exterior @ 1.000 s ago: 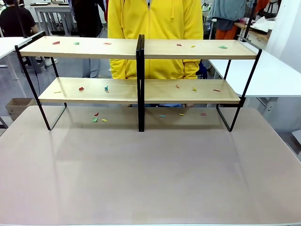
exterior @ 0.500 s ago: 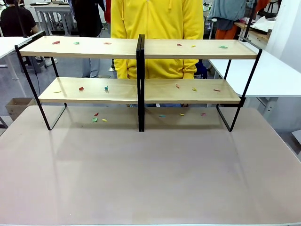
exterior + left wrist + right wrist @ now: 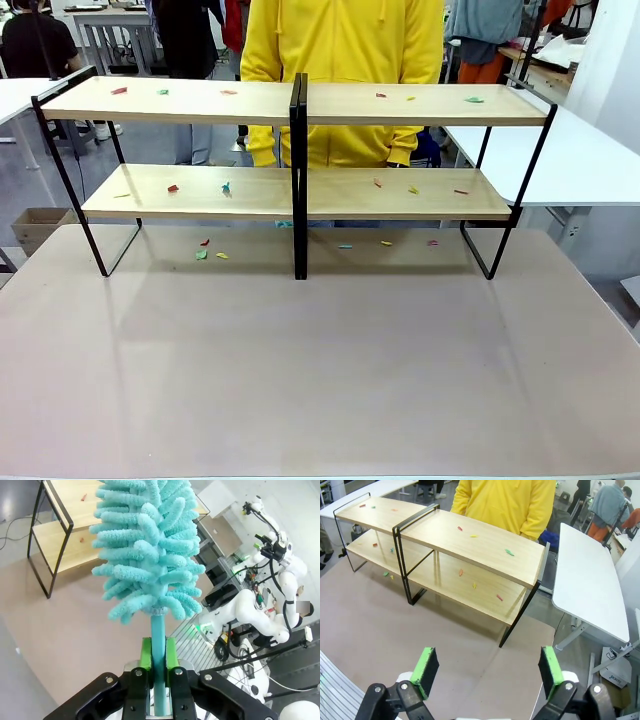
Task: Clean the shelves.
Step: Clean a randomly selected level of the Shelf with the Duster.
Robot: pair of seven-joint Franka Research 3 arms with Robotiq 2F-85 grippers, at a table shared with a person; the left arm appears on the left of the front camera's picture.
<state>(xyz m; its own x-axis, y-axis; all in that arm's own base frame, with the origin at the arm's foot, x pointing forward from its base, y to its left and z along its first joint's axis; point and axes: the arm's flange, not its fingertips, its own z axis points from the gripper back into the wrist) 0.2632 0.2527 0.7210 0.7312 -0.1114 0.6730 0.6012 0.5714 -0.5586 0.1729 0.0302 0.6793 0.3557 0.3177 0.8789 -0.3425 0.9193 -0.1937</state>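
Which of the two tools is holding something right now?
The left tool, shut on the fluffy teal microfibre duster; the right tool is open and empty.

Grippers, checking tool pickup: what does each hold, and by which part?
Left gripper grips the teal duster by its handle, below the fluffy head; right gripper is open, empty.

Left end effector [image 3: 159,652] gripping teal duster [image 3: 146,550], shelves [image 3: 65,535] beyond

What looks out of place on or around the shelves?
Small coloured scraps lie scattered over all four boards of the shelves and on the tabletop beneath them. The shelves themselves stand level and look undamaged.
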